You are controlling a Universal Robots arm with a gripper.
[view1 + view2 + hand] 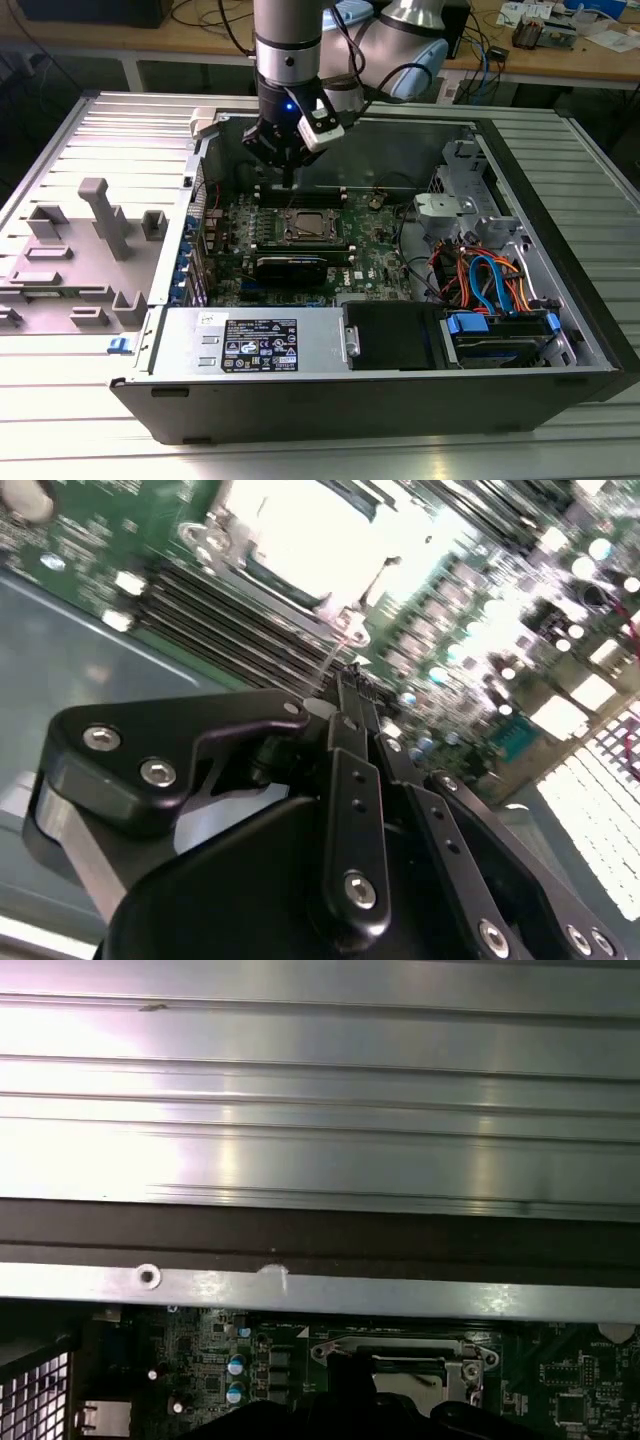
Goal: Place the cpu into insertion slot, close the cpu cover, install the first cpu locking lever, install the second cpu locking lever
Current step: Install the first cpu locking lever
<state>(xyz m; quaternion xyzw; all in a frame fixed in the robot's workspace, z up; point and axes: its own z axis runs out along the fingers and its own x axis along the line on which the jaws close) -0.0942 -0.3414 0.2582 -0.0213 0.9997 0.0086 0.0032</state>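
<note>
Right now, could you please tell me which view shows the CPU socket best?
The exterior view: the CPU socket is seen whole and evenly lit, from above. The second wrist view shows it washed out by glare; the first wrist view catches part of its rim.

This is a robotics lab or workshop. A grey industrial arm (288,40) with a black gripper (288,182) hangs over a table (90,440) built of ribbed aluminium profiles, the sort used for test rigs. On the table lies an open PC case (300,405) with its side panel off, baring the green board (385,255), the drive bays and the coloured cables (485,275). Near the table's edge on the exterior view's left sits a grey jig (90,240) of posts and pockets. Beyond the table's far edge run wooden benches (590,60) strewn with loose wires (488,50) and small circuit boards (545,30).
</note>
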